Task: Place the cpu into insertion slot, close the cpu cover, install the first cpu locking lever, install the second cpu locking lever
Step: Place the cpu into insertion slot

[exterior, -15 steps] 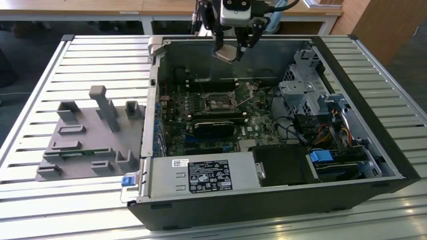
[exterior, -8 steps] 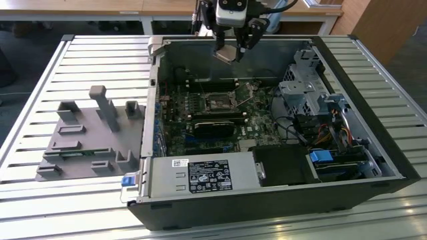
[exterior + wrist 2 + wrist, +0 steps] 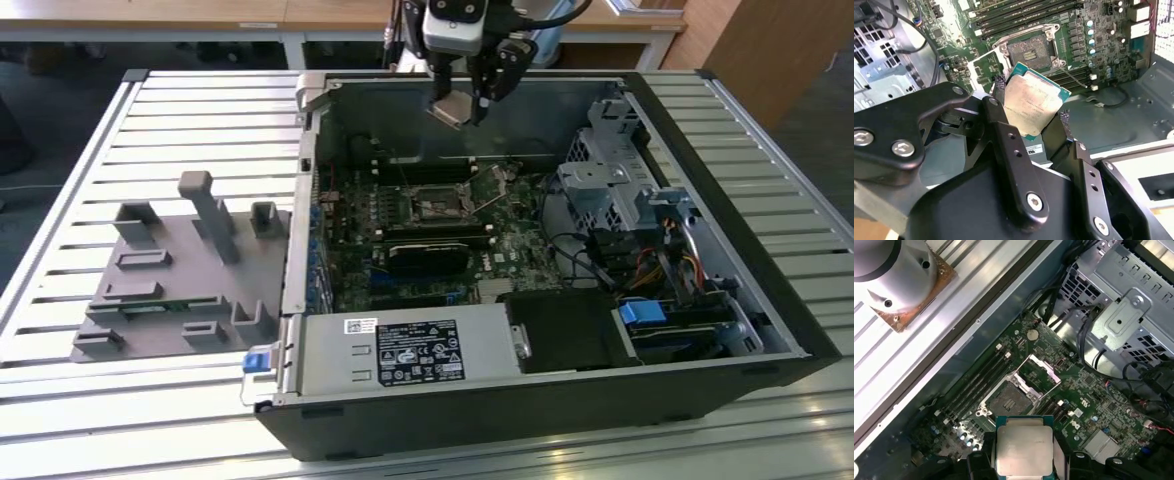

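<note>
1. Counter (image 3: 80,400): pale slatted metal, carrying everything below.
2. Grey moulded fixture (image 3: 174,280): on the counter at the exterior view's left, just beside the case, with several upright posts.
3. Open computer case (image 3: 534,410): black, lying on its side, interior facing up.
4. Labelled silver box (image 3: 407,352): at the near end inside the case.
5. Green circuit board (image 3: 400,260): on the case floor, beyond the silver box.
6. Insertion slot (image 3: 434,203): mid-board, dark centre exposed, nothing seated in it; also seen in both wrist views (image 3: 1030,50) (image 3: 1006,401).
7. Cpu cover (image 3: 1046,371): silvery windowed frame, swung up off the slot at 1 side in the first wrist view.
8. Gripper (image 3: 467,100): hanging over the far end of the case, well above the board. Jaws closed on 2 opposite edges of the cpu.
9. Cpu (image 3: 1029,102): held tilted in the air, metal top showing, apart from the slot and on its far side.
</note>
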You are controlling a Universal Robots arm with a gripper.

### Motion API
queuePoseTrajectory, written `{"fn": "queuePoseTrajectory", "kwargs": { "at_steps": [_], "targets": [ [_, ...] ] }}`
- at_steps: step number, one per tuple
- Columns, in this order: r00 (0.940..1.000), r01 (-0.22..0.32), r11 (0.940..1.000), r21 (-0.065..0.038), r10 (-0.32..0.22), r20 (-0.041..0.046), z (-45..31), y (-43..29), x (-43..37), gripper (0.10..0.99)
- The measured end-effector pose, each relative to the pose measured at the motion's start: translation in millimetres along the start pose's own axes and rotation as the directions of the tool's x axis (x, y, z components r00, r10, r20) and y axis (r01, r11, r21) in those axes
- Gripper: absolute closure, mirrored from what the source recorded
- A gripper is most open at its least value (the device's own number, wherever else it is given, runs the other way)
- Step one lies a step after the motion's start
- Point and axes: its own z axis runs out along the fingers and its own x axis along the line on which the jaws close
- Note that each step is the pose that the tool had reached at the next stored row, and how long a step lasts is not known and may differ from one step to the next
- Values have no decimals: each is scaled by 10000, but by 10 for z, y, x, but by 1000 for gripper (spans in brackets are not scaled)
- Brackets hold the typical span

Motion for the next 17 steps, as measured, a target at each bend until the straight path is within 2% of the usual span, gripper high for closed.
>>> {"fn": "queuePoseTrajectory", "kwargs": {
  "at_steps": [4,8,12,17],
  "targets": [
    [9992,-404,9992,4,404,32,9,-1,0,545],
    [9958,-908,9959,5,908,64,23,-2,0,545],
    [9896,-1438,9896,1,1438,101,36,-3,0,545],
    [9779,-2084,9780,2,2084,143,52,-4,-1,545]
  ]
}}
